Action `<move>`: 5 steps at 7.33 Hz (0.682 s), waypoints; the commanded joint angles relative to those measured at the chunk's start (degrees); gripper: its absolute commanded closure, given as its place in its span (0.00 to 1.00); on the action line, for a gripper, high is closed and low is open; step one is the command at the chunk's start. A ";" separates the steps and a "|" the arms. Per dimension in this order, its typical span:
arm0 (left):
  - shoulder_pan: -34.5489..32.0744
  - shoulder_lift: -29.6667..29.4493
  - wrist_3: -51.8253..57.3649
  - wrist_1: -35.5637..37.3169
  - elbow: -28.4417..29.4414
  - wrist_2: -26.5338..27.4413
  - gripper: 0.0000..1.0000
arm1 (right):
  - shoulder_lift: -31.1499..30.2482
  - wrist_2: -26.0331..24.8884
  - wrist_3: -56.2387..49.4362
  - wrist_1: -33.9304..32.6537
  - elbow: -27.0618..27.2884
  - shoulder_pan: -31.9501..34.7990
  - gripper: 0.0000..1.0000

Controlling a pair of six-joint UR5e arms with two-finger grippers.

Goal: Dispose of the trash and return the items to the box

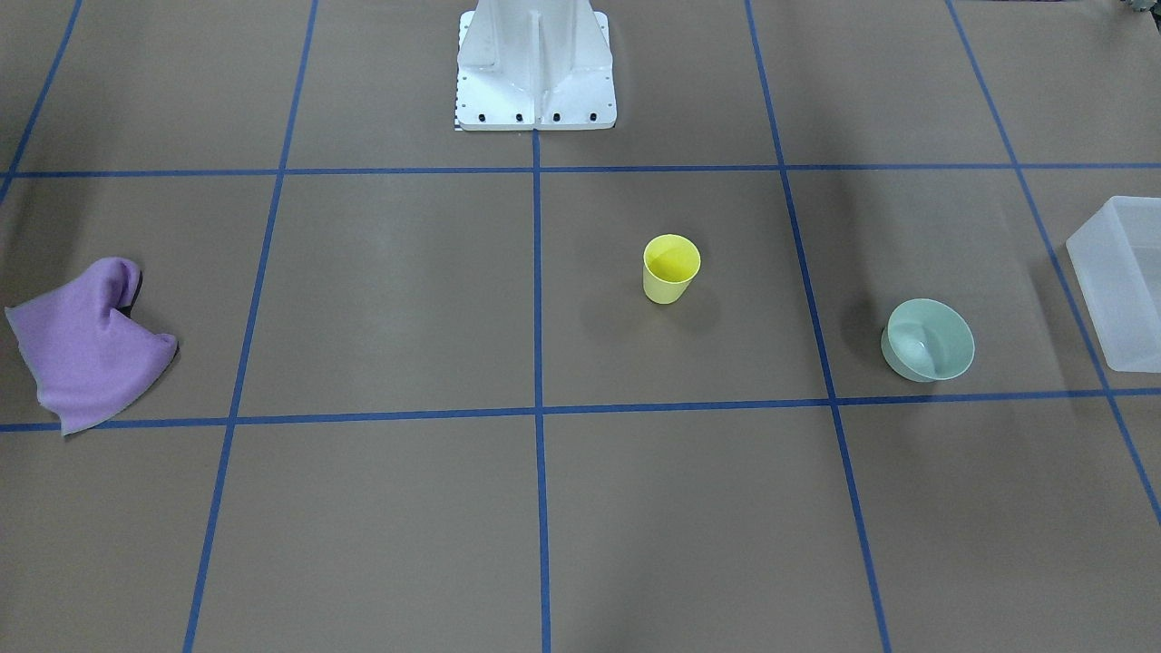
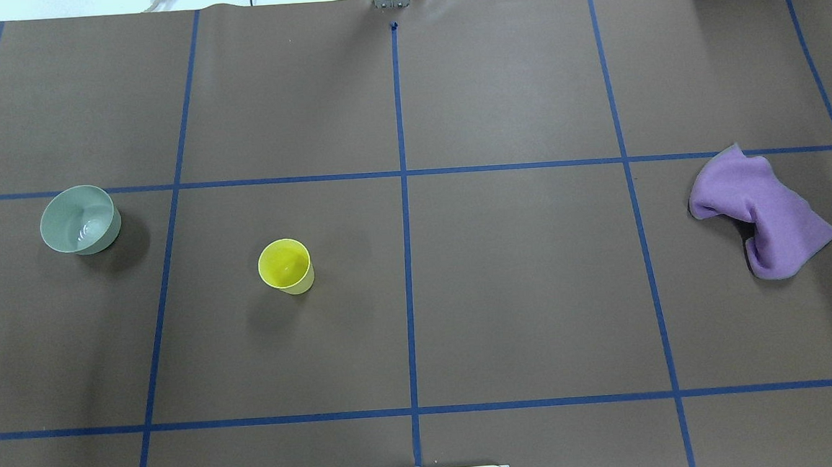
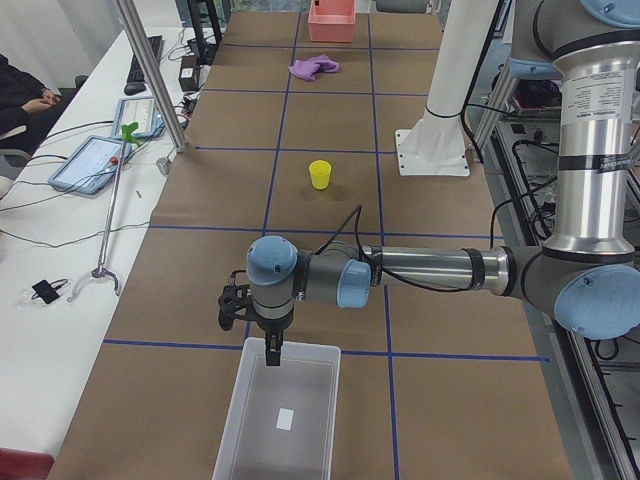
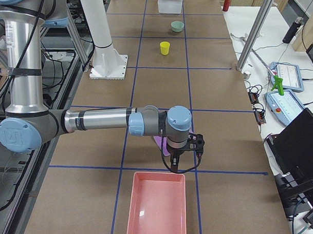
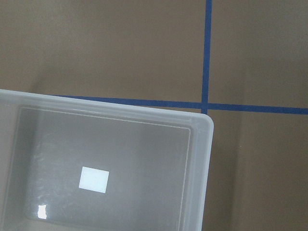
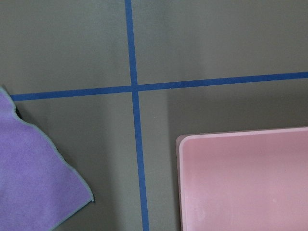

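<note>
Our left end effector [image 3: 273, 352] hangs over one end of the box [image 5: 204, 163]; released or clenched, we cannot tell. Cup [image 2: 285, 266] and bowl [image 2: 80, 219] stand upright on the counter [image 2: 521, 292]: probably light, stiff, slick plastic, best pinched at the rim.

Yellow cup [image 1: 671, 269] upright; mint bowl [image 1: 928, 341] near box [image 1: 1099, 295]; purple cloth [image 1: 86, 358] well apart.

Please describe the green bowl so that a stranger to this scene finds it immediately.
On the brown table with blue tape lines, go to the end with the frosted white bin. The bowl stands upright between that bin and the yellow cup. It alone is pale mint green, and wider than the cup.
</note>
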 commanded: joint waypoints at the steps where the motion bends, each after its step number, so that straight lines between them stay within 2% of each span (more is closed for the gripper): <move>1: 0.06 -0.13 -0.06 0.01 -0.19 0.21 0.01 | -0.02 0.33 0.02 -0.33 0.14 0.00 0.00; 5: 0.06 -0.13 -0.06 -0.51 -0.27 -0.31 0.01 | -0.02 2.43 0.19 -0.42 0.14 0.00 0.00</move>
